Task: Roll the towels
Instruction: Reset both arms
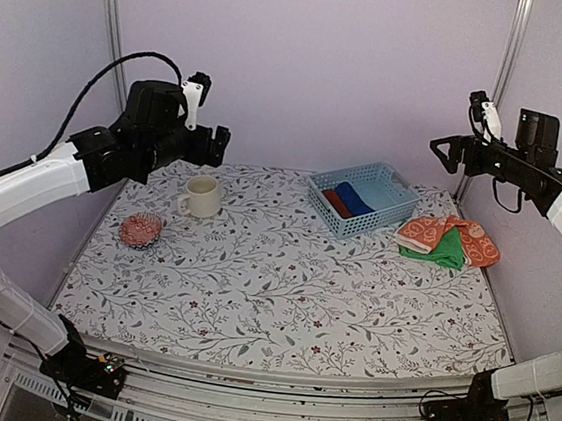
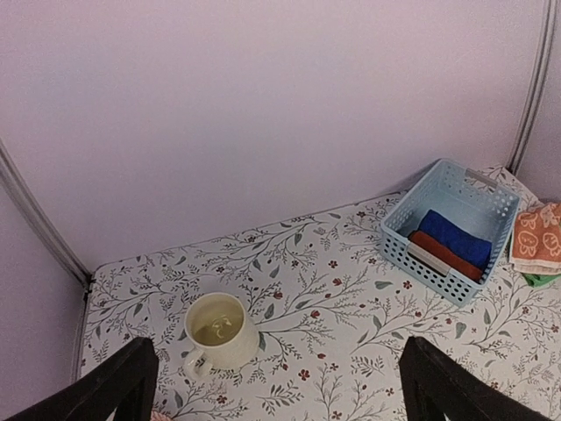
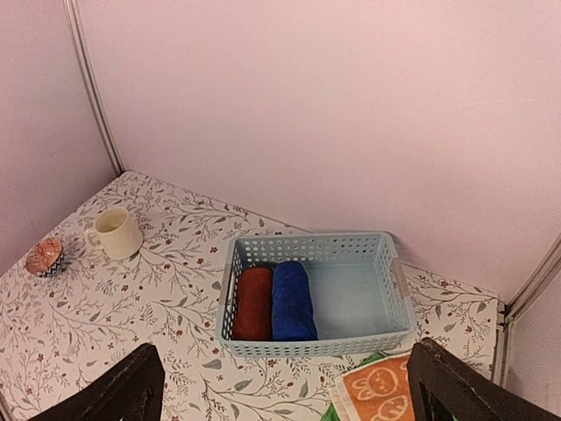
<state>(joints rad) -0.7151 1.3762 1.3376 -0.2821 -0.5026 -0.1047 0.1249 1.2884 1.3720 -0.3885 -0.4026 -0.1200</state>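
A rust-brown towel (image 3: pixel 255 303) and a royal-blue towel (image 3: pixel 293 301) lie rolled side by side in the left half of the pale blue basket (image 3: pixel 316 346). To the basket's right, an orange white-patterned towel (image 1: pixel 454 237) lies flat over a green towel (image 1: pixel 440 251). My left gripper (image 1: pixel 215 145) hangs open and empty high over the back left of the table, above the mug. On the other side, my right gripper (image 1: pixel 446 152) is also open and empty, raised above the back right and looking down at the basket.
A cream mug (image 1: pixel 202 196) stands at the back left, with a small red patterned bowl (image 1: pixel 141 229) in front of it near the left edge. Pale walls and metal corner posts close in the table on three sides.
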